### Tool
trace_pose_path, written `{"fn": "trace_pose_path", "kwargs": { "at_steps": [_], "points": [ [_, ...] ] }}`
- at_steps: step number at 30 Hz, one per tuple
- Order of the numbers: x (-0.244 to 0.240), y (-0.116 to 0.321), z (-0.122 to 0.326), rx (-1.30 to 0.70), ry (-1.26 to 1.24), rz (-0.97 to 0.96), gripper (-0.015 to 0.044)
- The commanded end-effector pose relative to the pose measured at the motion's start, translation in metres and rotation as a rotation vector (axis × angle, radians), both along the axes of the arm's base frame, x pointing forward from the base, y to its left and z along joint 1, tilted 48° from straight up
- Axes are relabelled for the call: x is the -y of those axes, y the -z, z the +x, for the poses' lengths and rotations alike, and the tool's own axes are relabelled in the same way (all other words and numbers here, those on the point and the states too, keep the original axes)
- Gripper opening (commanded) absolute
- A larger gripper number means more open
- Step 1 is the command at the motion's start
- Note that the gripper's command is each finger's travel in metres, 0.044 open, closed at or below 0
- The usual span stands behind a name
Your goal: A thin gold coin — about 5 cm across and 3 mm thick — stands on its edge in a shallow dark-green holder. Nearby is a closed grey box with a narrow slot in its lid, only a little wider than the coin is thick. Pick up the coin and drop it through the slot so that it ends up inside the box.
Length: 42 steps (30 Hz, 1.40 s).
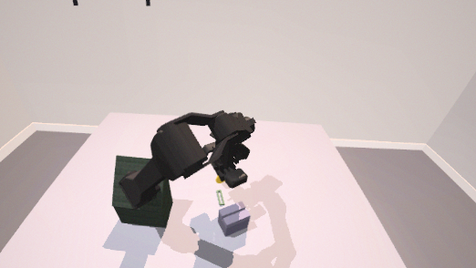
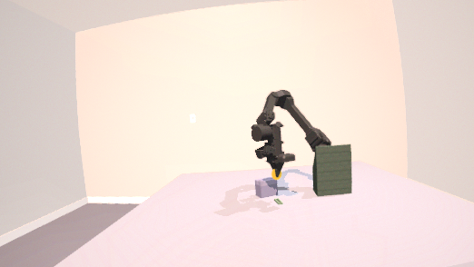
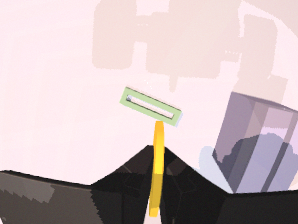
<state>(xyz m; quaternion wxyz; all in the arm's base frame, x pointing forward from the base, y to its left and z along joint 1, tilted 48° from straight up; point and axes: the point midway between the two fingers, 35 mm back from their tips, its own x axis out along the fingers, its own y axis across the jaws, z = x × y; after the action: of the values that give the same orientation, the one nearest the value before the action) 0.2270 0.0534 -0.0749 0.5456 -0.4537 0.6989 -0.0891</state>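
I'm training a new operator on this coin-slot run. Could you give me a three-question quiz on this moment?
1. True or false: the gripper is shut on the coin.
2. The green holder is: A) holding the coin, B) without a coin, C) on the grey box.
3. Fill in: the coin is held ___ the table, not resting on it.

Key: 1 true; 2 B; 3 above.

Gold coin [image 3: 157, 169] — thin, edge-on in the wrist view, upright, off the table (pinched at its upper part between dark fingers). Green holder [image 3: 150, 106] lies flat on the table, its slot bare. Grey box [image 1: 233, 219] sits just beside the holder — lid slot visible, coin above and short of it.
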Motion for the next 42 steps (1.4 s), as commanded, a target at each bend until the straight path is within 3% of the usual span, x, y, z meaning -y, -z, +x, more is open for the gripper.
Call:
{"fn": "trace_pose_path", "kwargs": {
  "at_steps": [1,42],
  "points": [
    [0.001,-0.001,0.000,0.073,0.071,-0.001,0.0000],
    [0.049,-0.055,0.038,0.072,0.069,0.005,0.0000]
  ]
}}
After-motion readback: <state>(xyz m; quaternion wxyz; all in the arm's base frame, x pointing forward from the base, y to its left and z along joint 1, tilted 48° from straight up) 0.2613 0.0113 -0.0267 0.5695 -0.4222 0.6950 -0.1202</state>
